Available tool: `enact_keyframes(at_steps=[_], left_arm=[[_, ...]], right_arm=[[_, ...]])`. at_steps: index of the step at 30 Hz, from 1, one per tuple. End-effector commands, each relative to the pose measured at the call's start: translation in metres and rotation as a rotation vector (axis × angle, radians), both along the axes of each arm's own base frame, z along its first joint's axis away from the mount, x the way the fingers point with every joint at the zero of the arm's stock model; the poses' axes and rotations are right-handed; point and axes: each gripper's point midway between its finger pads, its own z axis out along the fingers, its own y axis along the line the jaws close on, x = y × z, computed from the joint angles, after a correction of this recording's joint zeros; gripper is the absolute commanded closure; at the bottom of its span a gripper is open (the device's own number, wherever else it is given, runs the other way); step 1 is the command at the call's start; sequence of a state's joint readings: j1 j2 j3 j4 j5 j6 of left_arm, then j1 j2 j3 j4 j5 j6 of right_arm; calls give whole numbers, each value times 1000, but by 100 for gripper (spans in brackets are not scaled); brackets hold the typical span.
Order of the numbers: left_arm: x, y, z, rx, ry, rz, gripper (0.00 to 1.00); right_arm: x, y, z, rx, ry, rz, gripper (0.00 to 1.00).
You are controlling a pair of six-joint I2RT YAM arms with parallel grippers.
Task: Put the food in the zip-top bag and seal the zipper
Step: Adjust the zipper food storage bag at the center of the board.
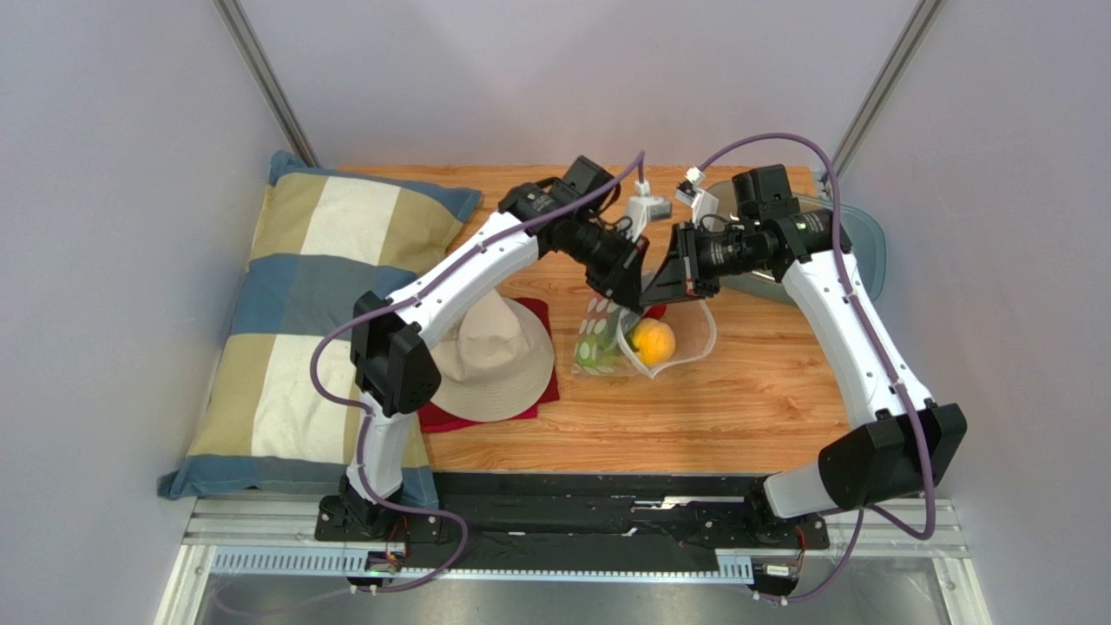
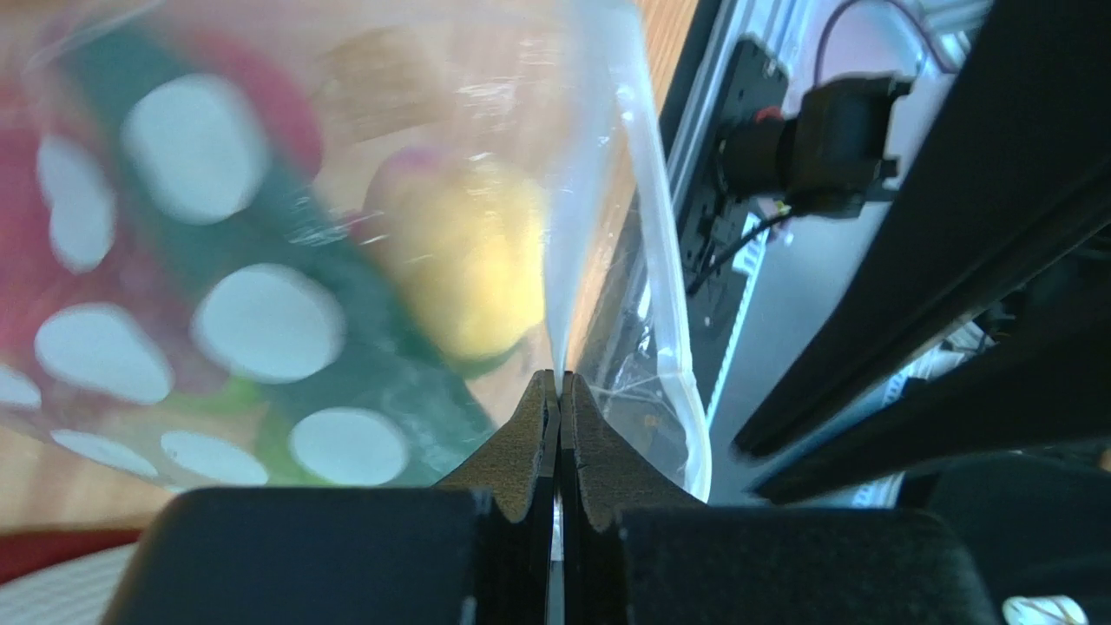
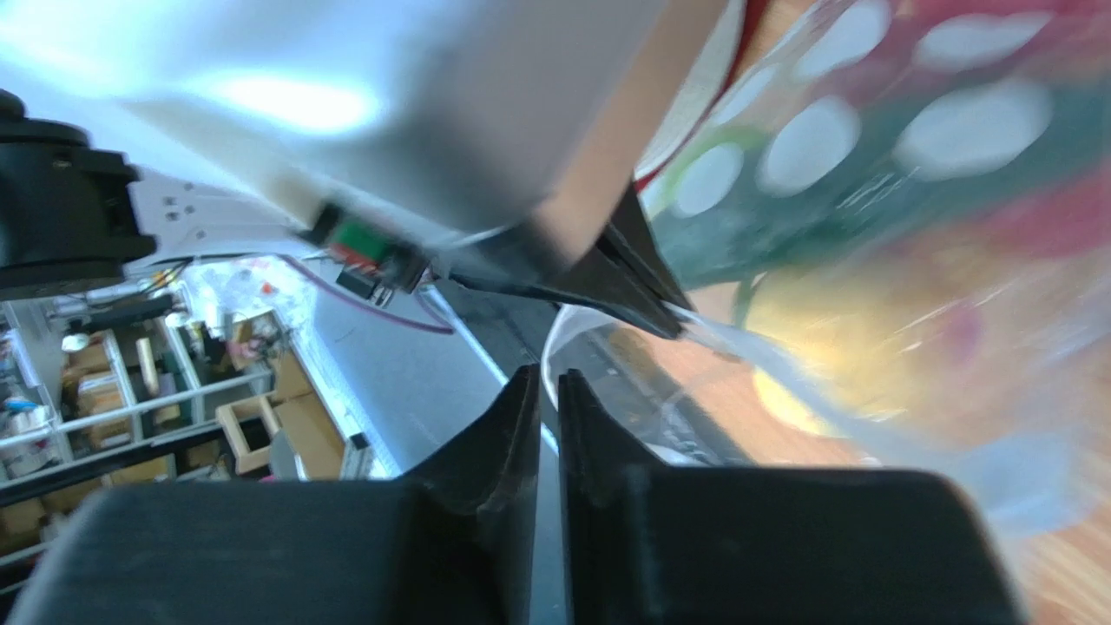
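Note:
The zip-top bag [image 1: 623, 341], clear with white dots, lies on the wooden table between both arms. Inside it, the food shows as an orange ball [image 1: 652, 341] and green pieces [image 1: 593, 341]. Close up in the left wrist view I see a yellow-orange ball [image 2: 476, 254], a dark green long piece [image 2: 307, 306] and red fruit through the plastic. My left gripper [image 2: 561, 380] is shut on a thin fold of the bag's mouth, beside the zipper strip [image 2: 659, 261]. My right gripper [image 3: 549, 378] is shut above the bag [image 3: 913, 195], with nothing seen between its tips.
A beige hat [image 1: 493, 354] rests on a red cloth [image 1: 545, 387] left of the bag. A checked pillow [image 1: 307, 326] fills the table's left side. A grey oval tray [image 1: 861, 241] sits at the back right, behind the right arm. Small white cameras sit on the arms.

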State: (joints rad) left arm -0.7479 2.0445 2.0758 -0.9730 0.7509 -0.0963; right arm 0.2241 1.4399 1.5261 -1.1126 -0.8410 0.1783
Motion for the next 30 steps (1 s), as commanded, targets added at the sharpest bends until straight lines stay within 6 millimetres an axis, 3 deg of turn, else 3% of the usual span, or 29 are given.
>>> enact_keyframes(at_steps=[1, 2, 5, 7, 8, 11, 12, 16, 20, 25, 27, 28, 29, 30], left_arm=[[19, 19, -5, -8, -4, 28, 100], [25, 21, -2, -14, -16, 41, 100], [38, 25, 11, -39, -48, 63, 100], [40, 26, 15, -44, -49, 68, 100], [41, 26, 17, -49, -44, 66, 100], [43, 26, 19, -54, -28, 73, 100], [44, 25, 19, -56, -23, 76, 100], [54, 26, 23, -66, 23, 126, 100], [61, 29, 24, -76, 48, 152, 100], [60, 32, 24, -73, 27, 145, 100], [59, 32, 25, -71, 27, 143, 100], [58, 32, 25, -73, 29, 141, 100], [57, 32, 27, -77, 30, 138, 100], [56, 31, 27, -78, 24, 132, 100]], right_arm=[[21, -29, 12, -72, -103, -72, 76], [31, -50, 8, -112, -133, -111, 49], [31, -83, -5, -192, -138, -148, 22], [23, -103, -19, -248, -122, -148, 14], [18, -103, -23, -241, -110, -132, 8], [-7, -88, -31, -151, -56, -40, 0], [-6, -85, -32, -129, -61, -38, 0], [-11, -70, -38, -72, -66, -35, 1], [-12, -51, -57, -64, -39, -31, 13], [10, -36, -56, 39, 34, -59, 19], [13, -32, -61, 53, 73, -47, 33], [14, -31, -64, 50, 82, -53, 44], [15, -30, -67, 50, 88, -58, 63], [21, -29, -66, 62, 85, -77, 71]])
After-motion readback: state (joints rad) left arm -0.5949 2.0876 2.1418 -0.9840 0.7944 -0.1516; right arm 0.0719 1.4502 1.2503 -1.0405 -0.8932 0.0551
